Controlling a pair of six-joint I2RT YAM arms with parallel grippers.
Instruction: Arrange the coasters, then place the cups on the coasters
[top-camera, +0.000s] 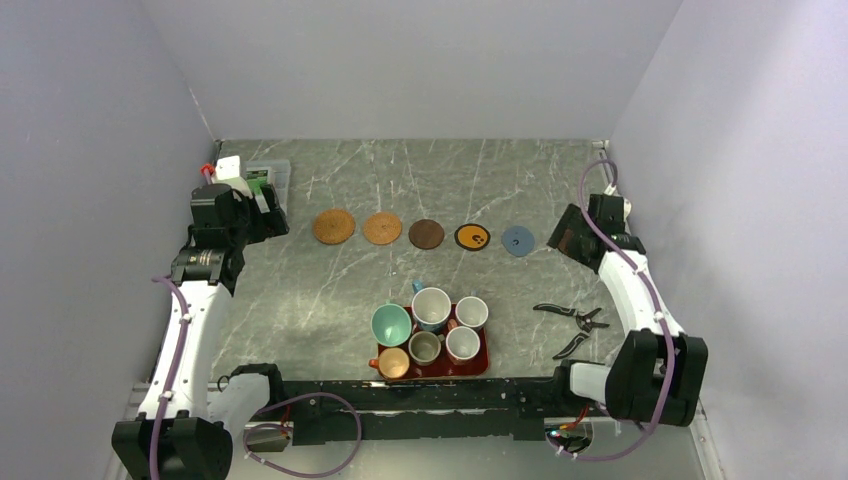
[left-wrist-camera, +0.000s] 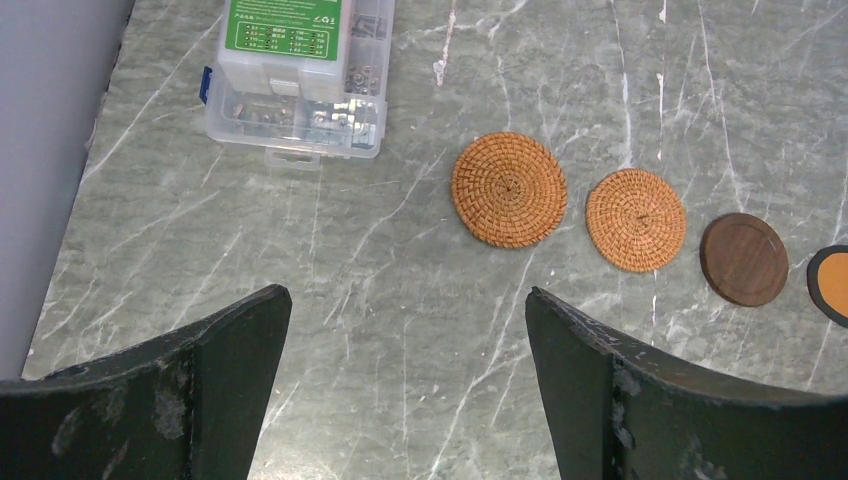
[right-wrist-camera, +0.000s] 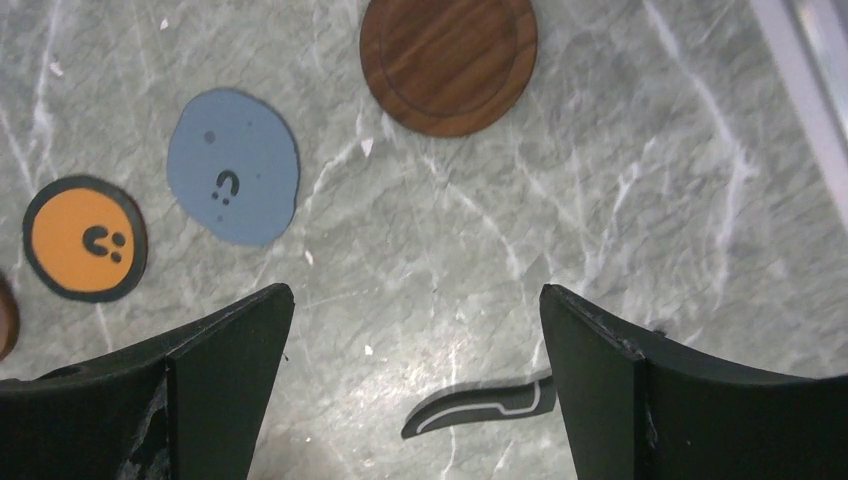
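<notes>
Five coasters lie in a row across the table: two woven tan (top-camera: 333, 227) (top-camera: 382, 228), a dark brown (top-camera: 426, 234), a black one with an orange centre (top-camera: 472, 237) and a blue-grey (top-camera: 517, 241). The right wrist view shows another dark brown coaster (right-wrist-camera: 448, 60) just past the blue-grey one (right-wrist-camera: 233, 165). The cups crowd a red tray (top-camera: 485, 365): teal (top-camera: 391, 324), large white with a blue handle (top-camera: 431, 307), two white (top-camera: 471, 312) (top-camera: 462, 343), grey-olive (top-camera: 425, 347), orange (top-camera: 393, 362). My left gripper (left-wrist-camera: 407, 292) hangs open and empty left of the row. My right gripper (right-wrist-camera: 415, 290) is open and empty at its right end.
A clear plastic parts box (left-wrist-camera: 300, 75) with a green label sits at the back left corner. Black pliers (top-camera: 575, 318) lie right of the tray, one handle (right-wrist-camera: 480, 408) showing below my right gripper. Grey walls close in on three sides.
</notes>
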